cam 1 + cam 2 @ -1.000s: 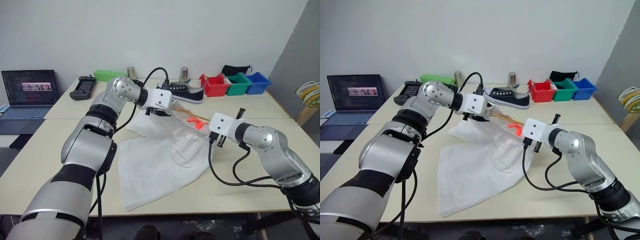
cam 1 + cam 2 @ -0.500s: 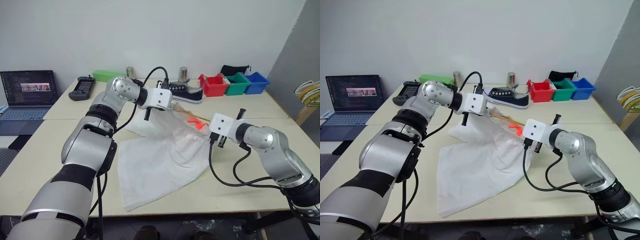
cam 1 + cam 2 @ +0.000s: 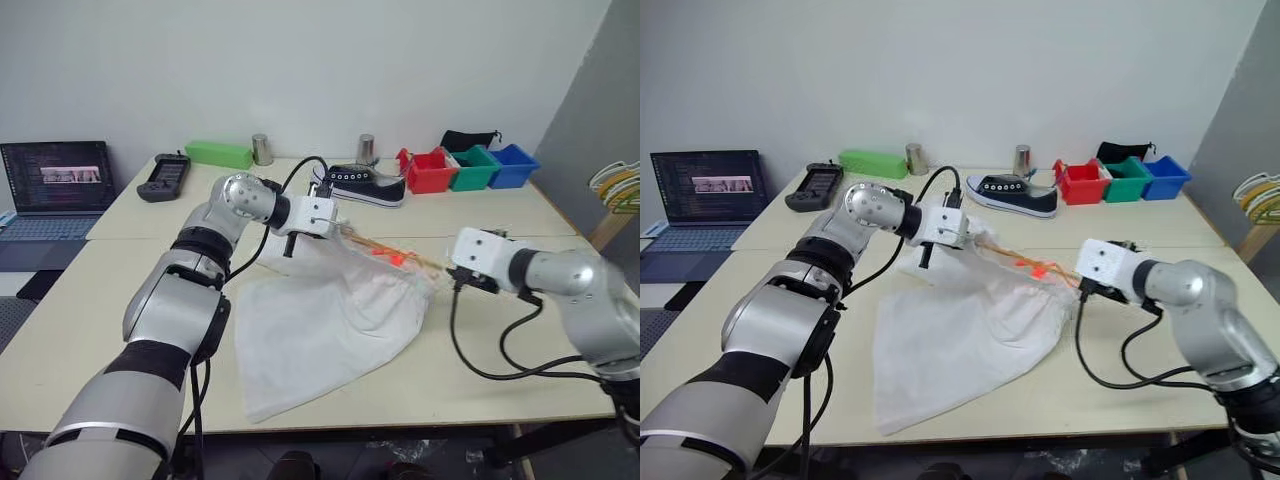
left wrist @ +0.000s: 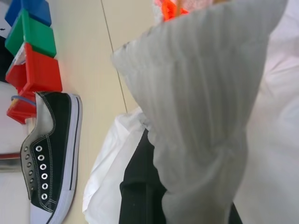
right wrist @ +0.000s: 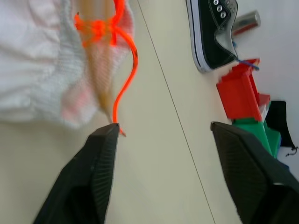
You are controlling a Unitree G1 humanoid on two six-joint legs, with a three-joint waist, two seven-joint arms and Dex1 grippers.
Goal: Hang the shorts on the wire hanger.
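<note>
shorts (image 3: 330, 315) waistband pinched in left gripper (image 3: 292, 240) — right gripper (image 5: 161, 140) open, just beside

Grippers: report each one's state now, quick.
Left gripper: shut on the shorts' waistband.
Right gripper: open, holding nothing, by the orange cord.

text: none legible | laptop (image 3: 55, 178) left of the shoe (image 3: 365, 186): screen lines too small to read | shoe: no readable brand
</note>
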